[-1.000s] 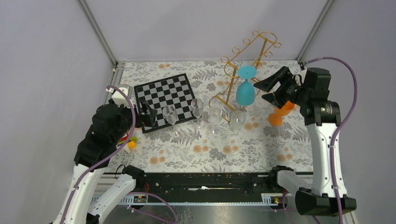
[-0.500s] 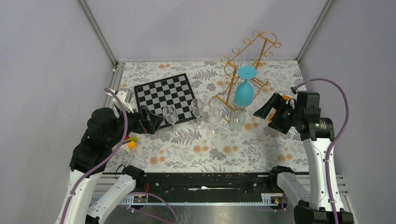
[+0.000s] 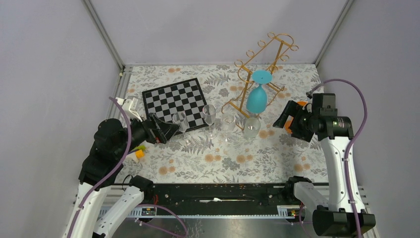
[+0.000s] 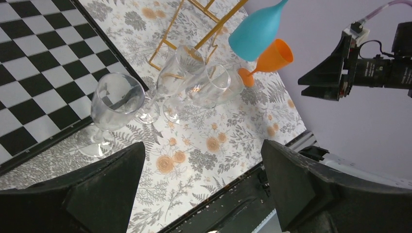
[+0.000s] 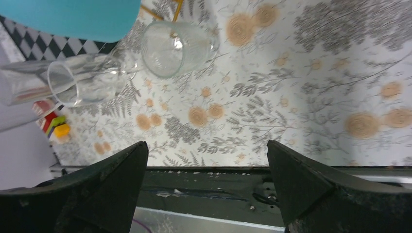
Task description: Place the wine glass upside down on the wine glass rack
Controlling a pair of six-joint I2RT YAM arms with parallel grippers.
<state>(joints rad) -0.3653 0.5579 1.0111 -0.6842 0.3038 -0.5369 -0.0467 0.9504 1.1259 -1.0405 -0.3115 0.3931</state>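
Rack (image 3: 257, 74): thin gold wire, curled loop ends, parallel rails, far-right part of the table on a floral-print cloth (image 3: 223, 158).
Teal wine glass (image 3: 258, 97): opaque, matte. It hangs upside down on the rack, foot up on the rails, bowl down and off the cloth.
4 clear glasses (image 3: 228, 124): transparent, shiny, some stemmed, upright in a row btwn chessboard (image 3: 173, 99) and rack base. Leftmost is just beside the board's near edge.
Chessboard: flat, b/w squares, dark rim.
Orange glass (image 4: 272, 57): opaque, right of the rack, close behind the right gripper in top view.
Left gripper (image 4: 201, 150): black fingers spread fully, nothing btwn them, pointing at the clear glasses, not touching any.
Right gripper (image 5: 206, 145): also fully spread, empty, above the cloth near the rightmost clear glass, apart from the teal one.
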